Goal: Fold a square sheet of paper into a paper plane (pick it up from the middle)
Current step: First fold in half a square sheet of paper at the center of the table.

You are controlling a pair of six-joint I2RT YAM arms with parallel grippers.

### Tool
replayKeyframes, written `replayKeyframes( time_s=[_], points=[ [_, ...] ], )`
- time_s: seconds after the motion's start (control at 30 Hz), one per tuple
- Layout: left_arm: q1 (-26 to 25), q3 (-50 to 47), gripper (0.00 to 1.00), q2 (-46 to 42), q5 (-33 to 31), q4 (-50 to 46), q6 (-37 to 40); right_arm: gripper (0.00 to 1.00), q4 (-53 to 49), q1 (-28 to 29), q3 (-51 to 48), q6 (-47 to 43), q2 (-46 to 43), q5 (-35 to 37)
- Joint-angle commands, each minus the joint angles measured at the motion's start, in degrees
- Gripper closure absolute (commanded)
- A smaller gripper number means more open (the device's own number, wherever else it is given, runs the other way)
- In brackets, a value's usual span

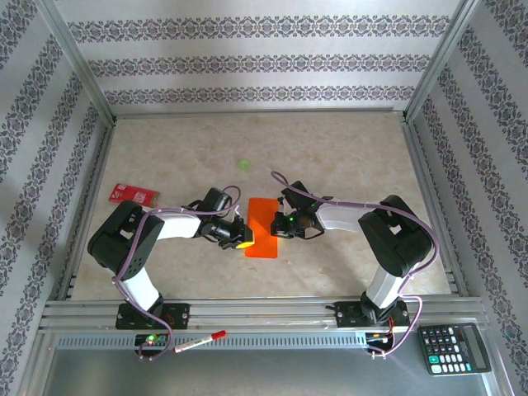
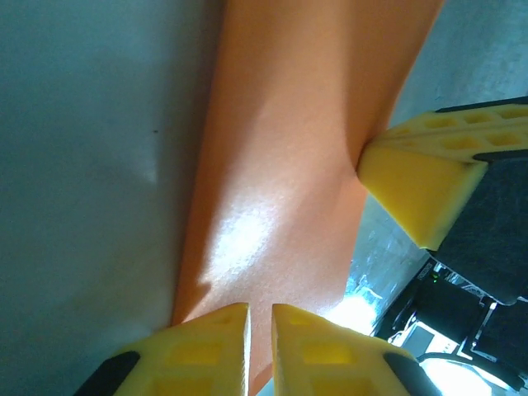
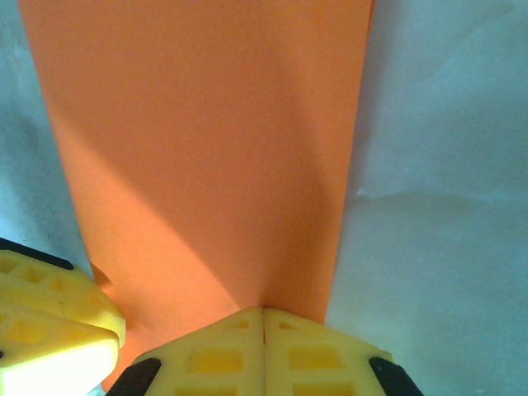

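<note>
Paper [image 1: 261, 228] is thin, floppy and crease-prone, so I'd pinch a long edge mid-length; right tool [image 3: 262, 320] shut, tips on its edge, left tool [image 2: 260, 318] barely cracked.

left arm [image 1: 173, 224]: elbow out, wrist reaching inward, jaws slightly apart | right arm [image 1: 346, 219]: mirrored, jaws pressed shut

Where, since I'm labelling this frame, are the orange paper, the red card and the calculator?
orange paper [image 1: 263, 223]: top view, middle of the sheet, between the two arms.
red card [image 1: 134, 195]: top view, centre of the card, at the table's left.
calculator [image 1: 454, 348]: top view, on its keypad, bottom right.
</note>
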Motion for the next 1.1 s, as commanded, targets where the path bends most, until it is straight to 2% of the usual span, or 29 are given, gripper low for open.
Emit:
replayKeyframes(
  time_s=[0.0, 0.13, 0.3, 0.73, 0.87, 1.07],
  points=[
    [1.30, 1.02, 0.83, 0.44, 1.25, 4.49, -1.56, 0.94, -7.22, 0.78, -2.86, 0.18, 4.24, 7.84],
    [2.39, 0.77, 0.83, 1.17, 1.66, 7.06, -3.02, 0.95, -7.27, 0.79, -2.95, 0.22, 4.20, 7.84],
    [2.71, 2.04, 0.85, 2.75, 0.08, 3.12, -0.21, 0.95, -7.18, 0.79, -2.92, 0.27, 4.38, 7.84],
    [4.15, 0.15, 0.97, 5.84, -1.95, -2.87, 4.99, 0.95, -7.15, 0.77, -2.90, 0.43, 4.11, 7.62],
    [4.73, 1.15, 1.00, 6.00, -2.25, -8.44, 8.42, 0.94, -7.20, 0.97, -2.70, 0.86, 3.52, 7.49],
    [4.73, 4.40, 1.00, 6.70, -4.02, -18.30, 14.33, 0.92, -7.09, 2.02, -3.03, 2.57, 2.35, 7.72]
  ],
)
